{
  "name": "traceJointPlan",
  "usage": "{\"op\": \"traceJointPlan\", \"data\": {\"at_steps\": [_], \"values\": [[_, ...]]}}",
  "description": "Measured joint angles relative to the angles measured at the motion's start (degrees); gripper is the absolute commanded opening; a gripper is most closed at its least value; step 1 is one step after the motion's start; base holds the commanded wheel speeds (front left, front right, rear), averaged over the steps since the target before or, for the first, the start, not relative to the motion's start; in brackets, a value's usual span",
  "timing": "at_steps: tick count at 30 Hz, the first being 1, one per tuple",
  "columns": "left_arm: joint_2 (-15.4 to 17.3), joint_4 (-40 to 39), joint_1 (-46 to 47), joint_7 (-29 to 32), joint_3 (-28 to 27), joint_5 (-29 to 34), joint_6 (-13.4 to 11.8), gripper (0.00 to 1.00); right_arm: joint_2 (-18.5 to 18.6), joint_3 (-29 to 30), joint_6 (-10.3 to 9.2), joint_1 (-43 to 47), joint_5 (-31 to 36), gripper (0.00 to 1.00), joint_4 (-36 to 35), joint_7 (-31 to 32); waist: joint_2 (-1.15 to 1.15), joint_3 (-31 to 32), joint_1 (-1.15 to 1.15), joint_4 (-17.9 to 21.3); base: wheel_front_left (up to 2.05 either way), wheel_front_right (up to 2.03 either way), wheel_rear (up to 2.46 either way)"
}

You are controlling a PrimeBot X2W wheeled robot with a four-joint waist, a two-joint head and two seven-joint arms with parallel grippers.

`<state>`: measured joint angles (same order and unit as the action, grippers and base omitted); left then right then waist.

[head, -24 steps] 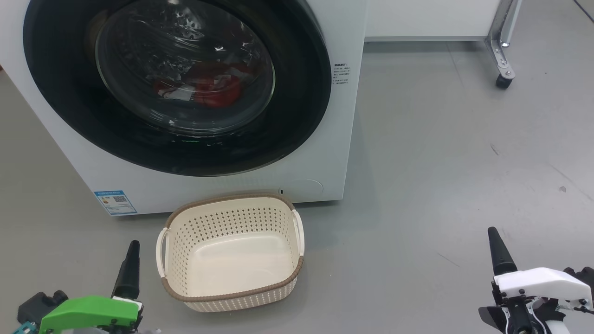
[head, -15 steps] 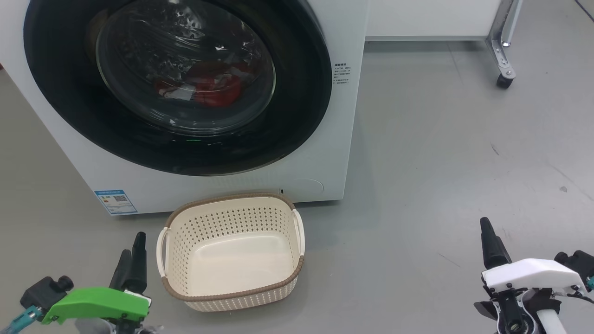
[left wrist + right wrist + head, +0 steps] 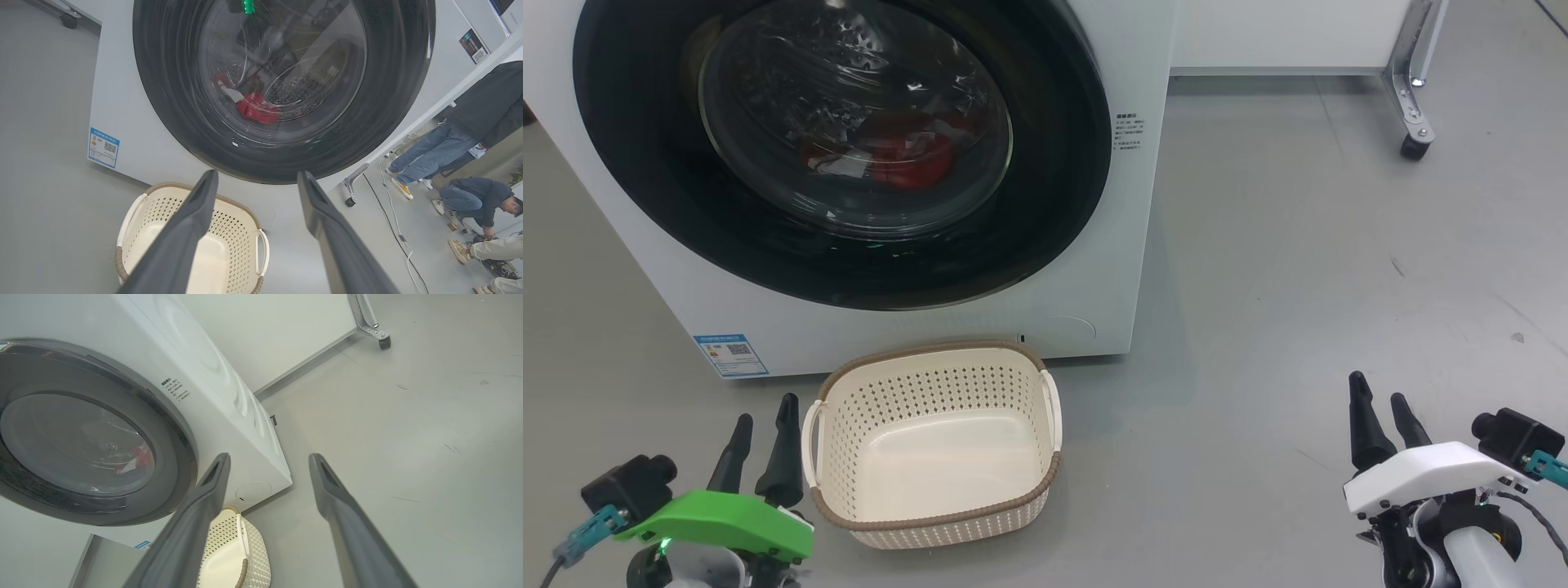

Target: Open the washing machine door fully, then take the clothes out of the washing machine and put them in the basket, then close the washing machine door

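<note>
a: what is the washing machine (image 3: 1131,245) made of?
b: a smooth white casing with a soft sheen is shown. the washing machine door (image 3: 1058,204) is ringed in glossy black, with clear, reflective glass at its centre. the clothes (image 3: 907,159) behind it are read as red cloth.
a: and the basket (image 3: 931,392)?
b: cream plastic, perforated, faintly shiny inside, with a brown woven-look rim. the floor (image 3: 1298,269) is matt grey, smooth and lightly scuffed.
a: the pincers?
b: dark matt fingers (image 3: 784,457) are carried by both. the left pincer (image 3: 765,408) is capped in green plastic, the right pincer (image 3: 1377,387) in white plastic. bare shiny metal is seen on the wheeled leg (image 3: 1409,73).
</note>
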<state>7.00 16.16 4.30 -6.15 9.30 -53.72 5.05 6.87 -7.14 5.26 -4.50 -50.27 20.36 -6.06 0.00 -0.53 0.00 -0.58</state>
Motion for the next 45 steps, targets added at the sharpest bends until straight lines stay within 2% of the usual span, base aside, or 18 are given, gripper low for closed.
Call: {"op": "traceJointPlan", "data": {"at_steps": [9,18,39,45], "values": [[1.23,0.10,0.41,-1.77,2.94,9.76,-1.82,1.00,0.29,-3.11,-1.34,-0.32,8.55,1.00,0.08,-1.93,0.00,0.26,0.00,-0.01,0.00,0.00,0.00],[1.47,0.77,0.53,-3.60,5.68,17.93,-3.63,1.00,0.24,-5.17,-1.88,-0.91,15.75,1.00,0.82,-3.87,0.00,0.44,0.00,-0.01,0.00,0.00,0.00],[1.07,4.41,1.89,-7.84,7.39,28.26,-6.02,1.00,-0.07,-6.94,-2.98,-2.17,29.41,1.00,2.44,-7.92,0.00,0.49,0.00,-0.53,0.00,0.00,0.00],[0.89,5.33,2.78,-8.13,7.20,28.75,-6.45,1.00,-0.43,-6.56,-3.39,-2.18,30.21,1.00,2.75,-8.15,0.00,0.47,0.00,-0.53,0.00,0.00,0.00]]}}
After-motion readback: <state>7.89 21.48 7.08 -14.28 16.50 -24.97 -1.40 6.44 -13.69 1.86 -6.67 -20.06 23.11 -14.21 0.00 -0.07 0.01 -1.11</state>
